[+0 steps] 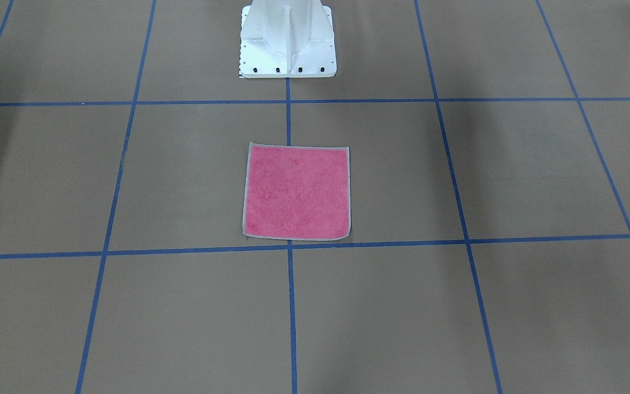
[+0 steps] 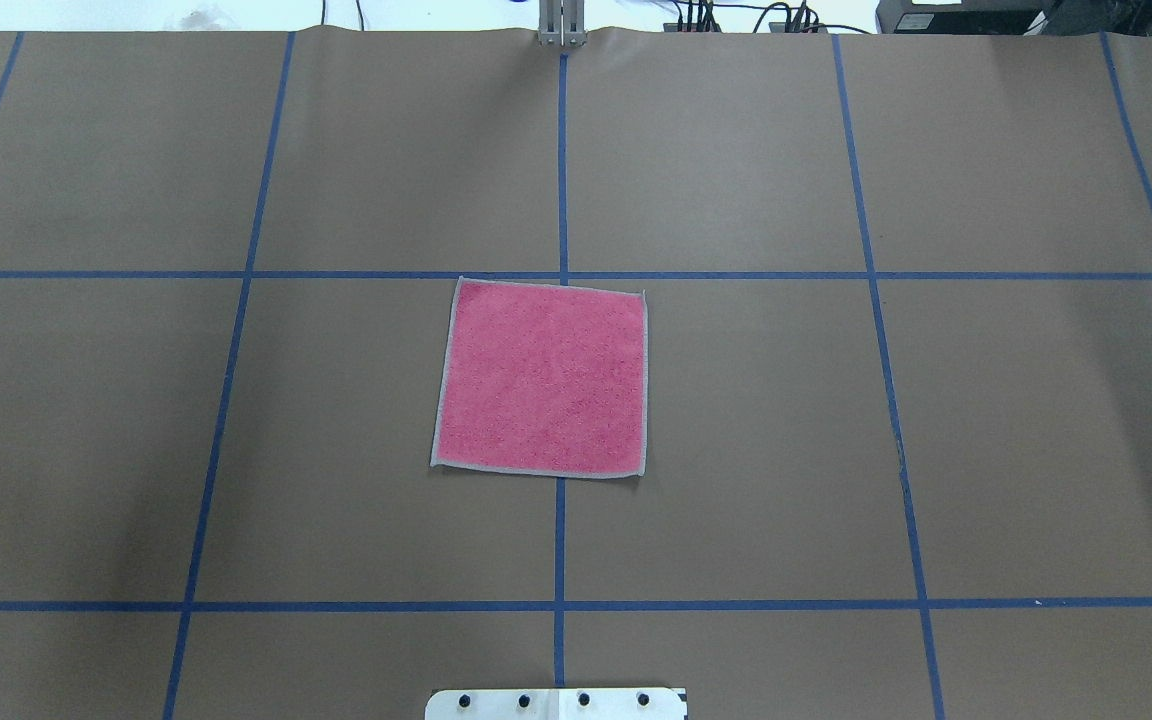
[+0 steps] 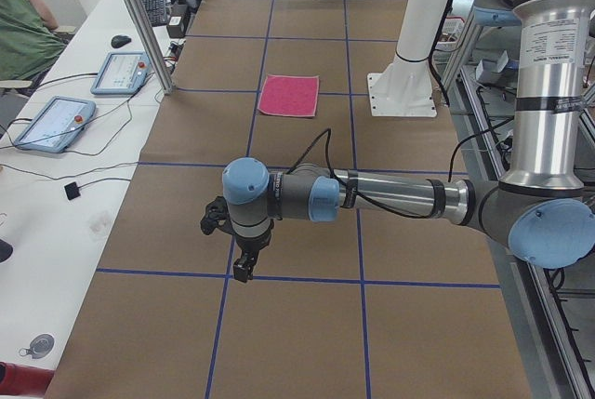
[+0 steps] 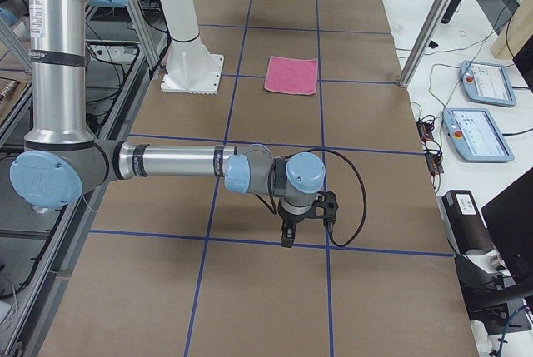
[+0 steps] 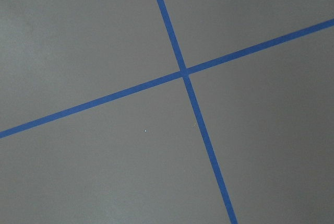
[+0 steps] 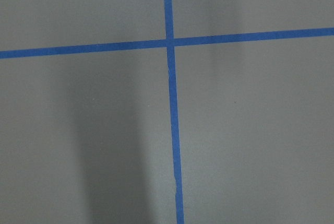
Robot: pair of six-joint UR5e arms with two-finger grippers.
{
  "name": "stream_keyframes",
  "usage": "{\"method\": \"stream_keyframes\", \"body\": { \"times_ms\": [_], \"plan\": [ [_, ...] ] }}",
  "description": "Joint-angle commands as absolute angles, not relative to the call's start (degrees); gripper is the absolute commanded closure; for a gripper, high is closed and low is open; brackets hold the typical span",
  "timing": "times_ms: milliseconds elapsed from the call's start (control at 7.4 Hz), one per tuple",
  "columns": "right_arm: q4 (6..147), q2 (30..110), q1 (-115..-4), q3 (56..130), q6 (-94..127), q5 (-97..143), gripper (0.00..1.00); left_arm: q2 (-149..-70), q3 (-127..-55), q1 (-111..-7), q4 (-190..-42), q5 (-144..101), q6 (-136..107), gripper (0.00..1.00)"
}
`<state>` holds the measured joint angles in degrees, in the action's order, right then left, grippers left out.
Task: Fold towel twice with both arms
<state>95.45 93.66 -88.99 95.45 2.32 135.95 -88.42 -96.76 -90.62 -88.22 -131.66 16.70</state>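
- Front-facing view: the towel (image 1: 297, 192) lies flat and fully open on the table (image 1: 512, 175), pink face up, pale border showing all round; it sits in front of the white pedestal base (image 1: 287, 38), straddling the centre blue tape line (image 1: 289, 120), probably so that each arm has an equal reach to its own side; no arm is in this picture.
- Overhead view: the same square, slightly skewed to the grid, its far edge just beside a cross line; no fold has been made, so I judge the task to be at its very start.
- Left side view: the left arm (image 3: 400, 196) stretches low over the table, well apart from the towel; the left fingers (image 3: 244, 267) point down over a tape crossing and hold nothing that I can see; how wide they stand I cannot tell from here.
- Right side view: the right arm (image 4: 175, 161) mirrors that pose at the other end; the right fingers (image 4: 286, 236) hang over bare table, far from the towel; their opening I cannot tell.
- Left wrist view: only brown table and a crossing of tape; neither fingers nor towel show.
- Right wrist view: likewise tape and a soft shadow; both arms look parked symmetrically, ready to come in to the towel's corners together.
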Motion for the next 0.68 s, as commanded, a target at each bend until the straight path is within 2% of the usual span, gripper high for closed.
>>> {"method": "stream_keyframes", "body": {
  "times_ms": [0,406,541],
  "plan": [
    [95.4,93.3,-90.1,96.0,2.2,136.2,0.0,-88.5,-96.8,-90.6,-88.2,-131.6,16.8,0.0],
    [95.5,92.1,-90.1,96.2,3.2,137.2,0.0,-89.5,-96.4,-90.3,-88.2,-131.6,16.6,0.0],
    [96.1,88.5,-89.6,95.7,6.1,137.2,0.0,-91.4,-96.4,-89.0,-88.5,-131.6,16.5,0.0]
  ]
}}
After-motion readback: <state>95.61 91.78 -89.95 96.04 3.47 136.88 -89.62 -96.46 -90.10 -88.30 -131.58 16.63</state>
